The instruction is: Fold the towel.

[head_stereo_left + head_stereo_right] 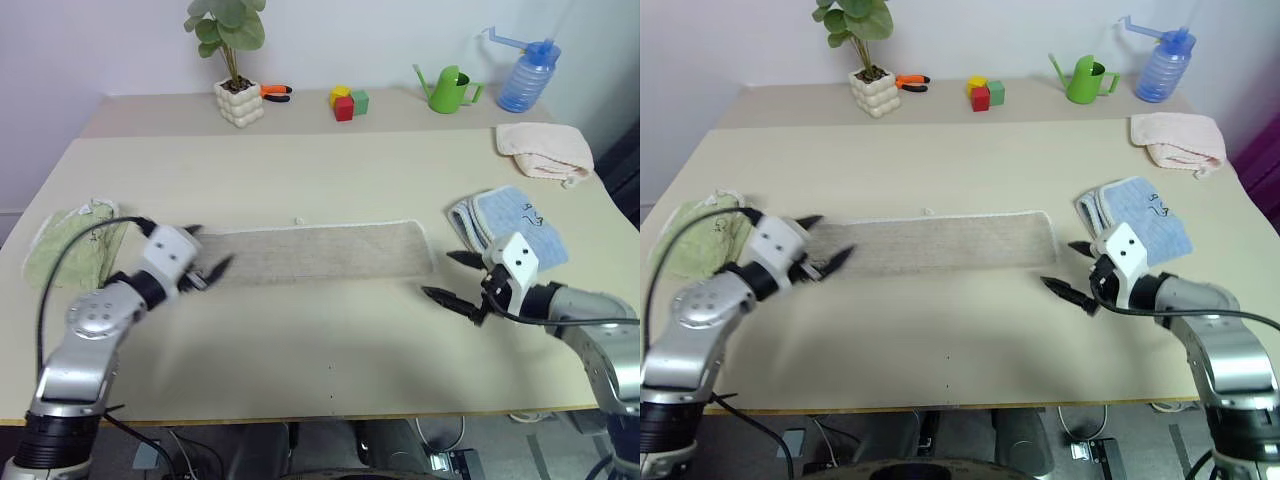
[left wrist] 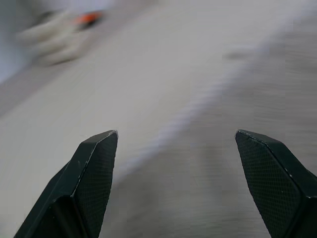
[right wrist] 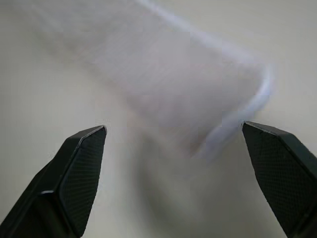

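Left eye view, towel [image 1: 318, 252] folded into a long flat strip across the middle of the table [image 1: 300, 170], left hand [image 1: 205, 268] spread wide at its left end, right hand [image 1: 450, 277] spread wide just off its right end, both empty, light blue cloth [image 1: 510, 225] beyond the right hand, pale green cloth [image 1: 72, 250] at the table's left edge.

even, soft indoor light, wrist views smeared by blur

the table [image 1: 330, 330] is brightly and evenly lit from above, with faint soft-edged shadows under the left gripper [image 1: 205, 262] and right gripper [image 1: 450, 277] (no glare anywhere). both head views are sharp from near edge to far wall, except for the blurred left gripper. in the wrist views the towel [image 3: 163, 74] and tabletop streak into blur, while the black fingertips [image 2: 96, 163] stay crisp.
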